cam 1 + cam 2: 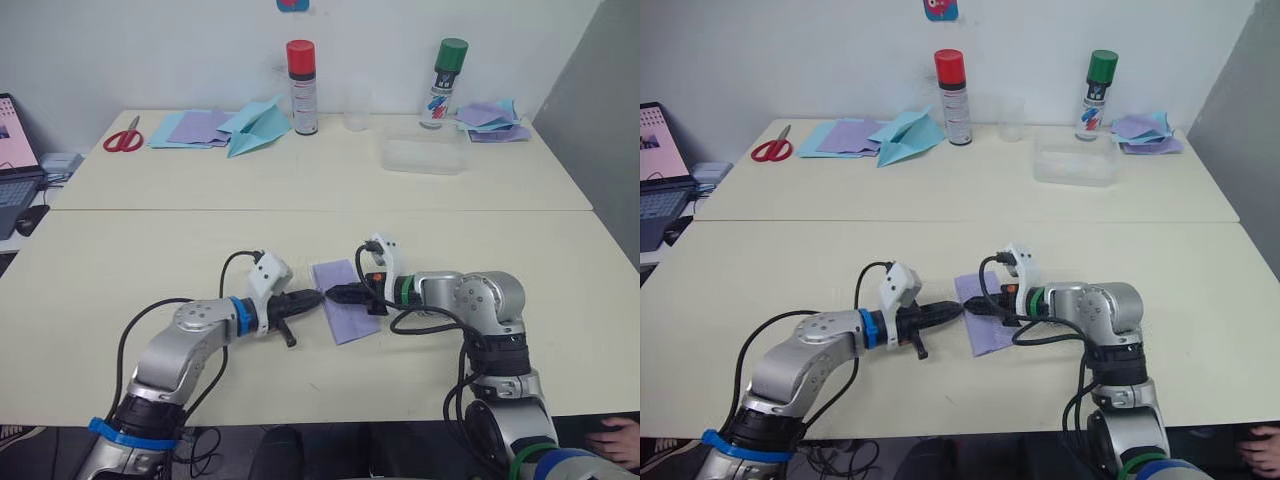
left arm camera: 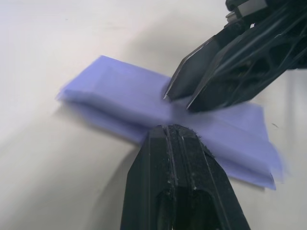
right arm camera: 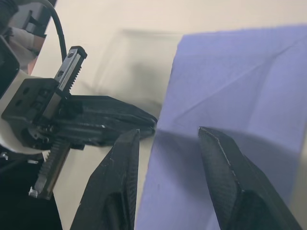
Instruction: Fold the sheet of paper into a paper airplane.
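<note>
The sheet of paper (image 1: 345,300) is lying flat on the near bench (image 1: 120,260), folded into a narrow strip, between the two tools. It is likely light, thin and limp, sliding easily; it is best pinned at the crease, not lifted. The left tool (image 1: 312,297) is clenched, its tip touching the sheet's left edge. The right tool (image 3: 165,139) is released, its fingers straddling that edge.

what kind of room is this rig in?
Likely a lab or office workspace used for paper-craft trials: two plain cream tables against a white wall, an open laptop at the edge, plus red-handled scissors, spray cans with red and green caps, and stacked coloured paper sheets.
</note>
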You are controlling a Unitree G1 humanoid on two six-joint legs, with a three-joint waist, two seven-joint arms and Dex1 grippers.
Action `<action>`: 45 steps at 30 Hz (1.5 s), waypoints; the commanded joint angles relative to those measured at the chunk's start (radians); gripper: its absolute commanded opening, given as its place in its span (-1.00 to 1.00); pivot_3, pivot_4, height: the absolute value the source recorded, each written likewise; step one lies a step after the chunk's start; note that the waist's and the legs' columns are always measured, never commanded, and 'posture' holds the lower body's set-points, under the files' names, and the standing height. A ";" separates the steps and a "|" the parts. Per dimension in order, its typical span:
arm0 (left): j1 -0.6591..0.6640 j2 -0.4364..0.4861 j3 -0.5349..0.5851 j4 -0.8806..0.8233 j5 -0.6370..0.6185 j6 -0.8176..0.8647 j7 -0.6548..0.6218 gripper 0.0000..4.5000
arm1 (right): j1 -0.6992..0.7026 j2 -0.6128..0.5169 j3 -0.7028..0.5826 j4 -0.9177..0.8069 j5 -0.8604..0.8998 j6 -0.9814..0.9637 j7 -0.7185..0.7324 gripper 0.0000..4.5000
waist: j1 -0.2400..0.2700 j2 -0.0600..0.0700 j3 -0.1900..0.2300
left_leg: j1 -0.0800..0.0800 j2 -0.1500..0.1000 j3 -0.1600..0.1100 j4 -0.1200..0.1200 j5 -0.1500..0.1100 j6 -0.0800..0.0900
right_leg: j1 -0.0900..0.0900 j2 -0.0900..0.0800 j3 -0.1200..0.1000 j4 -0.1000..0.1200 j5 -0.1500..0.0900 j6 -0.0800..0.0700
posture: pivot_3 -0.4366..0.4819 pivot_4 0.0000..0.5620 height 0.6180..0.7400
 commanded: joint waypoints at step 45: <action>-0.090 -0.148 -0.090 0.056 0.045 -0.068 0.003 -1.00 | 0.017 -0.117 0.028 -0.058 0.094 0.013 0.004 -0.20 | 0.003 0.000 0.000 | 0.000 -0.001 0.001 0.001 0.000 0.000 | 0.001 0.001 0.000 0.000 0.000 0.000 | -0.05 -0.47 1.00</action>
